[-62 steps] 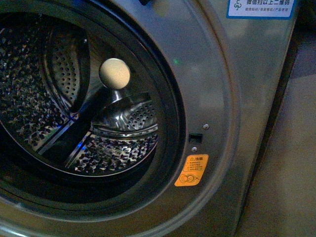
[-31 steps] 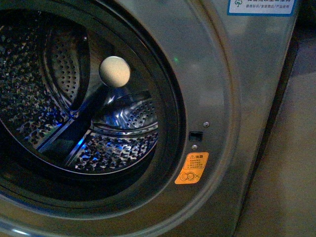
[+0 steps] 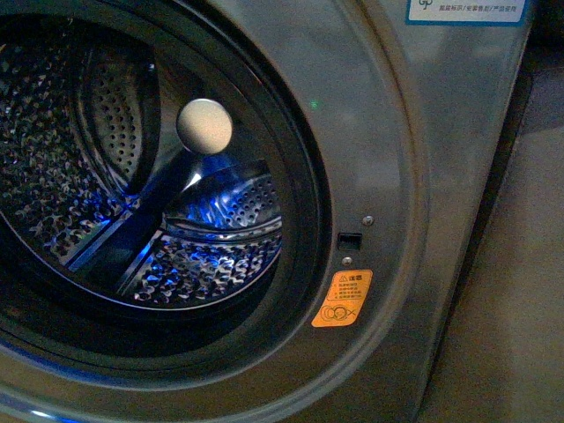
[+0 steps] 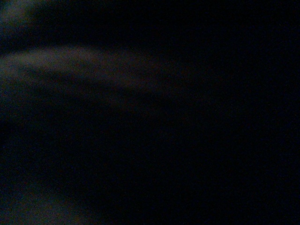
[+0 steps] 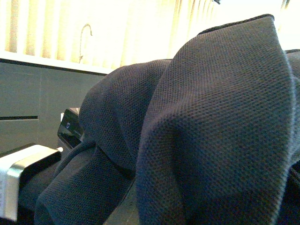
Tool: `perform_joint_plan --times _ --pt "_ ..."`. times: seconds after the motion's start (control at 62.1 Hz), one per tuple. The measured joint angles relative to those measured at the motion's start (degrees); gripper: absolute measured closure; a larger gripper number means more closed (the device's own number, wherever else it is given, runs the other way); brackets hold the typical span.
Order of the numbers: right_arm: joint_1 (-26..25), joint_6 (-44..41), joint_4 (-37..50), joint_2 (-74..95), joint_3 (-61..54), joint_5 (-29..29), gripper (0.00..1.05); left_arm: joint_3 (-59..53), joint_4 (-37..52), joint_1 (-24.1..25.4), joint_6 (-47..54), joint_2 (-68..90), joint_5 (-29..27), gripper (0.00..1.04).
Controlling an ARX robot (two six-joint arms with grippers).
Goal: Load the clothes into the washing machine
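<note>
With the navy garment (image 5: 211,117) draped over the right tool, whose grip cannot be told, hanging folds may catch the washing machine's (image 3: 397,132) porthole rim (image 3: 304,203) and slide off short of the drum (image 3: 203,264).

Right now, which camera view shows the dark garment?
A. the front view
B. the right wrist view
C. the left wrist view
B: the dark knit garment fills the right wrist view, hanging in folds. The front view shows only the washing machine and its perforated drum with no fabric in sight, and the left wrist view is dark.
</note>
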Motion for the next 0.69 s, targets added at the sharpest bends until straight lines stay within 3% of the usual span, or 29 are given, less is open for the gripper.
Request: perform_joint_plan --times 0.161,0.258,0.386,0.692 --pt "0.00 -0.09 0.00 0.02 0.00 0.02 0.89 0.22 0.02 -0.02 0.20 0.28 -1.97 0.07" --pt "0.00 -0.20 0.00 0.02 0.00 -0.04 0.73 0.22 -0.57 -0.02 0.28 0.22 -3.37 0.08" --pt "0.00 -0.20 0.13 -0.11 0.00 -0.13 0.57 0.22 -1.20 0.42 0.15 0.22 -5.16 0.26" --pt "0.02 -0.13 0.22 -0.42 0.00 -0.26 0.06 -1.55 -0.26 5.33 -3.10 -0.20 -7.78 0.77"
